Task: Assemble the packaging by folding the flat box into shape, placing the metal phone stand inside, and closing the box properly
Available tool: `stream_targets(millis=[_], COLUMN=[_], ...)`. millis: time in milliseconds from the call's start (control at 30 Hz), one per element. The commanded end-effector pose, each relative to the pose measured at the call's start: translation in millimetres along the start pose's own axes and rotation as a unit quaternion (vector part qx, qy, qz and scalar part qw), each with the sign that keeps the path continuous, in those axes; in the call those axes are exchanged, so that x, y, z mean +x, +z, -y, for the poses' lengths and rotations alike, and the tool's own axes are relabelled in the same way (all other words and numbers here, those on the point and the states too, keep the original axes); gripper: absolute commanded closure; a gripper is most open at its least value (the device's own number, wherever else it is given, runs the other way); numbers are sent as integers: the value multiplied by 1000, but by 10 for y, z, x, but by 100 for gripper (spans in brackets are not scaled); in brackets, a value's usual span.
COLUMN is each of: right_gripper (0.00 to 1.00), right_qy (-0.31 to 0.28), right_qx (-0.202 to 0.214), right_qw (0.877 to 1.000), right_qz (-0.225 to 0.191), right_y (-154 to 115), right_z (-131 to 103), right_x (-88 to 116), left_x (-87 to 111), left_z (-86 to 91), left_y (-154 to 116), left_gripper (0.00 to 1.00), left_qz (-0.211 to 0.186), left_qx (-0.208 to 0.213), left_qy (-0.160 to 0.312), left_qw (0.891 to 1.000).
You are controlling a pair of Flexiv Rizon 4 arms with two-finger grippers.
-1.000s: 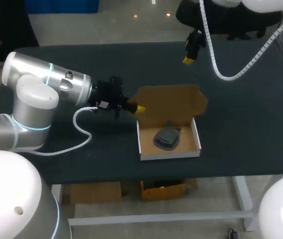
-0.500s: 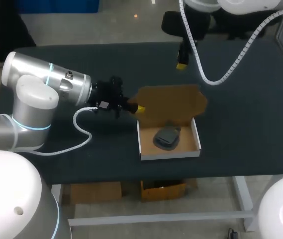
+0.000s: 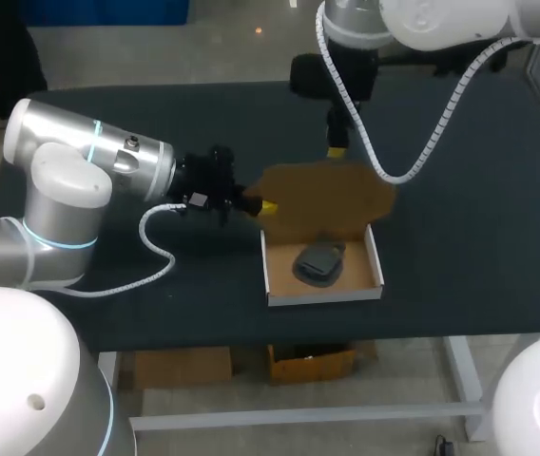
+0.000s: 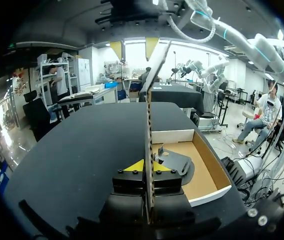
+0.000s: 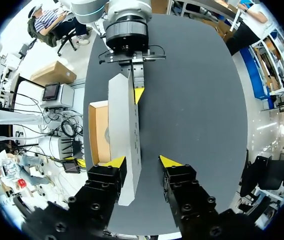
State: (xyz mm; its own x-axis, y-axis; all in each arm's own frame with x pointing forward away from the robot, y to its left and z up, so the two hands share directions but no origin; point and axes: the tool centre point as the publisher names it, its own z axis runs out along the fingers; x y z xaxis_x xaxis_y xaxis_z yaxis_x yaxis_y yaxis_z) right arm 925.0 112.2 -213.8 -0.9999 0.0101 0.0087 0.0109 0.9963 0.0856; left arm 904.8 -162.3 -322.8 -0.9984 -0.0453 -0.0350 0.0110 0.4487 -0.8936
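A shallow box (image 3: 323,294) with white walls sits at the table's middle, and the dark grey phone stand (image 3: 319,262) lies inside it. Its brown lid (image 3: 327,194) stands upright along the far side. My left gripper (image 3: 266,205) is shut on the lid's left edge; in the left wrist view the lid (image 4: 149,130) runs edge-on between its yellow tips (image 4: 148,167), with the stand (image 4: 176,161) and box (image 4: 171,136) beside it. My right gripper (image 3: 337,150) hangs over the lid's top edge. It (image 5: 142,161) is open, not yet straddling the lid (image 5: 124,125), which lies below one finger.
The dark table (image 3: 479,190) stretches bare to the right of the box and along the far side. My left arm's grey body (image 3: 89,161) lies across the table's left part. The box is close to the table's front edge.
My right arm has swung left and down from the far right of the table to just above the lid's top edge. The left arm, box and stand have stayed put.
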Motion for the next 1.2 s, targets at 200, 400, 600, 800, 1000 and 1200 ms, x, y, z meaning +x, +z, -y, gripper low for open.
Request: stream_targets(millis=[200, 400, 600, 800, 1000, 1200], right_gripper=[63, 65, 64, 64, 64, 62], right_qy=[-12, -18, -23, -27, -30, -31], right_qx=[13, 10, 10, 16, 18, 20], right_qw=[1000, 1000, 1000, 999, 999, 999], right_qz=[0, -4, -4, -7, -12, -16], right_y=[66, 90, 81, 120, 158, 210], right_z=[-20, -47, -60, -58, -73, -89], right_x=[52, 106, 137, 173, 214, 237], left_x=[10, 10, 10, 10, 10, 10], left_z=[-15, -15, -15, -15, -15, -15], left_y=[16, 16, 16, 16, 16, 16], left_gripper=[100, 100, 100, 100, 100, 100], left_qz=[1, 1, 1, 1, 1, 1], left_qx=[1, 1, 1, 1, 1, 1], left_qy=[1, 1, 1, 1, 1, 1], left_qw=[1000, 1000, 1000, 1000, 1000, 1000])
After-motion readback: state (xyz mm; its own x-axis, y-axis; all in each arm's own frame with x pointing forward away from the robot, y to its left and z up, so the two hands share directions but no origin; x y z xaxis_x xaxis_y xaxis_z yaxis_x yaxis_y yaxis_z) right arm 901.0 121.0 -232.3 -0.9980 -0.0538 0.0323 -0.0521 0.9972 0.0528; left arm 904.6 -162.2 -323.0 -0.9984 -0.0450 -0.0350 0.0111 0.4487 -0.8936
